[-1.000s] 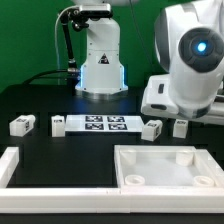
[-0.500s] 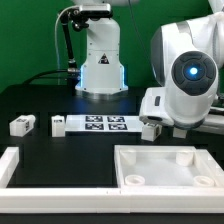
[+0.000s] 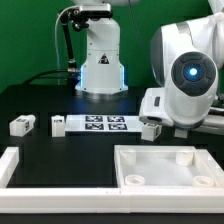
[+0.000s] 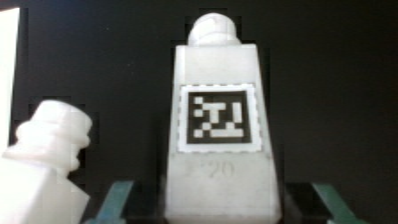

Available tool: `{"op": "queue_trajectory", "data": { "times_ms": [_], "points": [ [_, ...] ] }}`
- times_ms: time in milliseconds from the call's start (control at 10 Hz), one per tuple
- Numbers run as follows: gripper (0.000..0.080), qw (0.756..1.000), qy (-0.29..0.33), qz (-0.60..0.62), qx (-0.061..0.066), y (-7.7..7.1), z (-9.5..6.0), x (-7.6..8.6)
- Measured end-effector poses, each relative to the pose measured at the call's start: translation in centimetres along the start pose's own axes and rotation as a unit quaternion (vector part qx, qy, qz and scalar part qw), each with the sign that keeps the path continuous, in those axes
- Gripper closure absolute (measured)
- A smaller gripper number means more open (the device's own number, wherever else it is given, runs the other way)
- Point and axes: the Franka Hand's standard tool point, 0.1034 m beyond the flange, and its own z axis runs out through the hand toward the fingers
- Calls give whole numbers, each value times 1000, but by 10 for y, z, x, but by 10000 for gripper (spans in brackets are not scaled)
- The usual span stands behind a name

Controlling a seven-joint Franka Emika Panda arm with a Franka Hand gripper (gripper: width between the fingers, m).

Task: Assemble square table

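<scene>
The square table's top, a white slab with a raised rim and corner sockets, lies at the front on the exterior view's right. Two tagged leg blocks lie on the exterior view's left, and a third lies just beside the arm's wrist. In the wrist view, my gripper straddles a tagged white leg lying lengthwise. The fingers are closed on the leg from both sides. Another leg lies close beside it. In the exterior view the arm hides the gripper.
The marker board lies flat mid-table between the legs. A long white rail with upturned ends runs along the front edge. The robot's base stands at the back. The arm's bulky body hangs over the table's right side.
The arm came down and shifted toward the exterior view's left, covering the leg block that showed at the far right. Over the last half second it has held still.
</scene>
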Motion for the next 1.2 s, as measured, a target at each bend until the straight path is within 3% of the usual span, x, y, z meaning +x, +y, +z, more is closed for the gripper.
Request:
{"op": "queue_trajectory", "data": {
  "times_ms": [500, 700, 900, 1000, 1200],
  "points": [
    [512, 1000, 0, -3, 0, 2, -4, 0],
    [511, 999, 30, -17, 15, 6, -50, 1],
    [510, 998, 41, -26, 29, 18, -86, -4],
    [510, 999, 30, -26, 32, 26, -94, -8],
    [509, 993, 103, -28, 43, 15, -98, 8]
  ]
}}
